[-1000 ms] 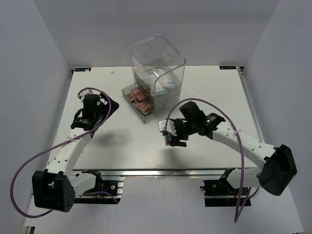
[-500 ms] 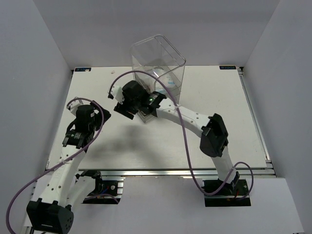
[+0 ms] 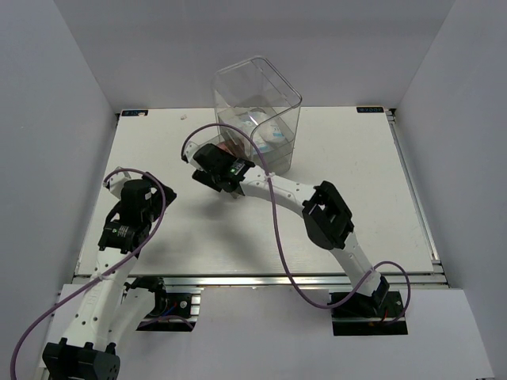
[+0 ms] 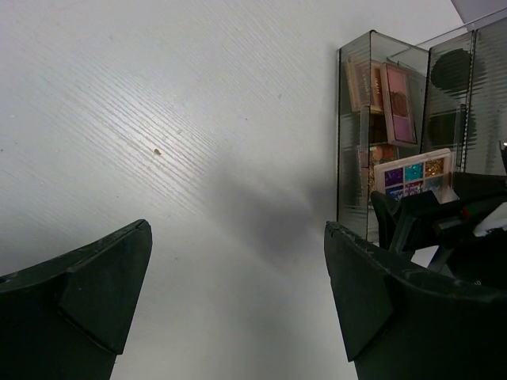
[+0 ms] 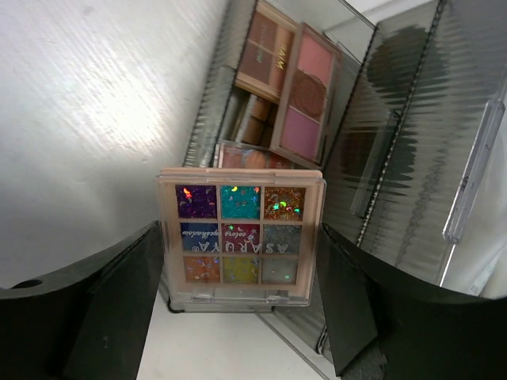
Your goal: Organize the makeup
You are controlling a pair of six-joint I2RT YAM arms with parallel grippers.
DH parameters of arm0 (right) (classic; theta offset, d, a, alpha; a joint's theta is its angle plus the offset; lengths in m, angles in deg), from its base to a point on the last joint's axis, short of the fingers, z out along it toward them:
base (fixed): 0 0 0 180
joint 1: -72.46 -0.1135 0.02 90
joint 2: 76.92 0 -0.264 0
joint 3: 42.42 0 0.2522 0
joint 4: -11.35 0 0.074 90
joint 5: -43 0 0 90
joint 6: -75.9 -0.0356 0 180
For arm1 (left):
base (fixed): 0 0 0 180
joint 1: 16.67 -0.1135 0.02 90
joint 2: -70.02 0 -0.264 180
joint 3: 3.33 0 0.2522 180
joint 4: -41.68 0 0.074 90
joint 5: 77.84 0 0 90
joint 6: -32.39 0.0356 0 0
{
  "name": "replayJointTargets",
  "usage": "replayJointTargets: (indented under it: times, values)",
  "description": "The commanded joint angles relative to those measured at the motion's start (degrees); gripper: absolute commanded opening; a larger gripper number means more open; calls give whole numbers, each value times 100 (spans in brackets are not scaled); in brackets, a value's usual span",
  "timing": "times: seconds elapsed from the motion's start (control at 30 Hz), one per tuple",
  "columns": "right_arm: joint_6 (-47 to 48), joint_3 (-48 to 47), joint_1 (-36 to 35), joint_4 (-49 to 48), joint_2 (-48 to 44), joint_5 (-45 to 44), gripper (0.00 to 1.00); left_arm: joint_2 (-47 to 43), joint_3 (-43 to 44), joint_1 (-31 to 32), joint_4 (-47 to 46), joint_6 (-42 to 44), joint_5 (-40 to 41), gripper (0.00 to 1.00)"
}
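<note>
R end effector point(image 5: 240, 265) grips palette point(image 5: 240, 233): nine glittery multicolour pans.

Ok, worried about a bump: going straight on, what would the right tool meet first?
Likely the clear box's open drawer holding pink and brown palettes; the multicolour palette in the right tool would touch first. Depth unclear.

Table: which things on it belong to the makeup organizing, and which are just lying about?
Job:
glitter palette
pink palette
brown palette
drawer box

Lying about:
speck on table
</note>
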Motion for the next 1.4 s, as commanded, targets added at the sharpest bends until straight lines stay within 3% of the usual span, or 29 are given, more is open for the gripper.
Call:
replayJointTargets:
  times: [0.0, 0.2, 0.27, 0.3, 0.33, 0.37, 0.47, 0.5, 0.57, 0.6, 0.7, 0.73, 0.93, 0.97, 1.27, 1.37]
  values:
    - [236, -86, 109, -481, 76, -484, 0, -31, -49, -43, 8, -42, 70, 98]
    - [315, 134, 188, -560, 93, -536, 0, 13, -41, -43, -36, -59, 53, 98]
    - [298, 152, 205, -569, 111, -502, 5, 39, -23, -43, -45, -59, 44, 98]
    - [298, 161, 214, -551, 111, -484, 8, 48, -23, -43, -63, -59, 35, 98]
    - [289, 161, 214, -542, 120, -466, 24, 65, -23, -43, -72, -59, 26, 98]
    - [272, 161, 206, -525, 128, -431, 31, 83, -14, -43, -72, -59, 18, 98]
    - [237, 169, 206, -472, 137, -361, 40, 109, -5, -43, -89, -77, 0, 98]
    - [219, 169, 214, -455, 129, -352, 50, 118, 3, -43, -98, -77, 9, 98]
    - [193, 169, 206, -411, 120, -308, 52, 110, 21, -43, -98, -86, 9, 98]
    - [184, 178, 206, -411, 111, -308, 62, 127, 30, -43, -98, -86, 9, 98]
    - [192, 196, 206, -419, 93, -308, 66, 145, 21, -43, -124, -103, -9, 98]
    - [192, 205, 206, -419, 93, -325, 74, 162, 30, -43, -124, -103, -18, 98]
    - [228, 205, 206, -419, 58, -308, 80, 232, 47, -43, -195, -103, -53, 98]
    - [228, 222, 206, -428, 50, -325, 89, 250, 56, -43, -203, -103, -62, 98]
    - [219, 231, 206, -385, -65, -203, 89, 268, 65, -43, -239, -112, -105, 98]
    - [297, 135, 214, -69, -284, 516, 87, 277, 56, -43, -300, -112, -167, 98]
